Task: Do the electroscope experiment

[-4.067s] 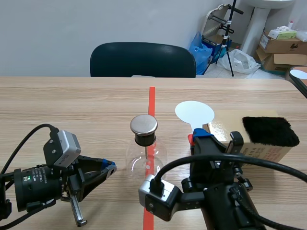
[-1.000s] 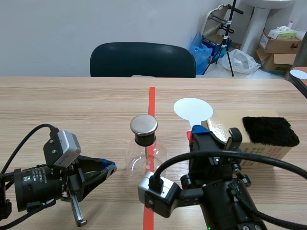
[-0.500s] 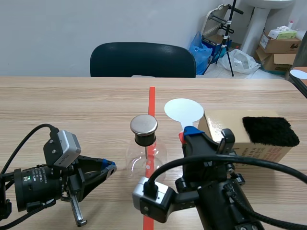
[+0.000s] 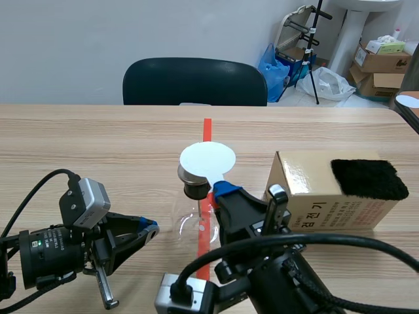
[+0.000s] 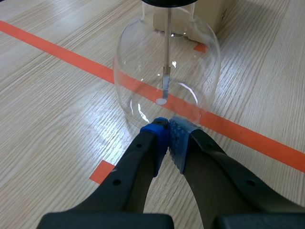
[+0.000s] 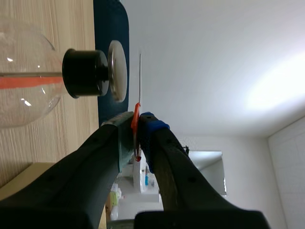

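The electroscope [image 4: 190, 216], a round glass flask with a black stopper and a metal cap [image 6: 117, 70], stands on the orange tape line [image 4: 207, 127] mid-table. The right gripper [image 4: 221, 190] is clenched on the red handle of a white disc [image 4: 207, 159] and holds it flat just above that cap; the right wrist view shows a thin gap between them. The left gripper [image 5: 169, 131] is closed on nothing, its tips together just beside the flask's foot (so nothing steadies the glass). The likely trouble is a descent too deep or off level, where the disc would push the cap sideways and rock or tip the flask. The thin handle could also swivel between the pads and let the disc droop. The box [image 4: 308, 196] with its black fuzzy pad [image 4: 366, 178] sits near the right arm, and a wide swing might clip it.
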Robot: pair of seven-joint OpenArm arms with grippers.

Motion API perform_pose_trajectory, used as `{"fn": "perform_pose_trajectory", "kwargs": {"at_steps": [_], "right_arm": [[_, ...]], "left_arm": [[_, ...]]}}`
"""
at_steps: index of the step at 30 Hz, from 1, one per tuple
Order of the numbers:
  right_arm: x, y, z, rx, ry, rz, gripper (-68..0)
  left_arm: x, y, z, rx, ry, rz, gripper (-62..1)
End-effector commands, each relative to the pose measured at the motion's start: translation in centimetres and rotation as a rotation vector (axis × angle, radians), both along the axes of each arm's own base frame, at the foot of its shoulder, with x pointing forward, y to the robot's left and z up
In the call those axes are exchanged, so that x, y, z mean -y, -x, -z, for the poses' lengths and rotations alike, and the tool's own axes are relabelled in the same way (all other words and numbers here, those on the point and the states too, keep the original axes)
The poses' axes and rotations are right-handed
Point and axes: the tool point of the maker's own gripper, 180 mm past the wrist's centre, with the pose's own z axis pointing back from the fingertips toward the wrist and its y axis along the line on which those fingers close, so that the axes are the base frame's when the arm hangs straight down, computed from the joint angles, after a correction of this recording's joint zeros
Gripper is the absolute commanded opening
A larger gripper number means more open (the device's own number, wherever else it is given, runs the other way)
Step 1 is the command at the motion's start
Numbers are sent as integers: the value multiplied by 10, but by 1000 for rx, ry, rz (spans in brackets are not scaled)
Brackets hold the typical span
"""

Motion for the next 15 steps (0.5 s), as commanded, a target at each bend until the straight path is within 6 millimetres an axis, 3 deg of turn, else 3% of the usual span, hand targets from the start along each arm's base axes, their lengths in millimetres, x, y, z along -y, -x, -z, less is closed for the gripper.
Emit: {"fn": "perform_pose_trajectory", "kwargs": {"at_steps": [1,15], "right_arm": [[1,-4,-6,28,-5,-4,-667],[-4,-1,-6,28,-4,-35,-667]], "left_arm": [[5,-4,-10,24,27,5,-580],[5,-4,-10,25,27,5,-580]]}}
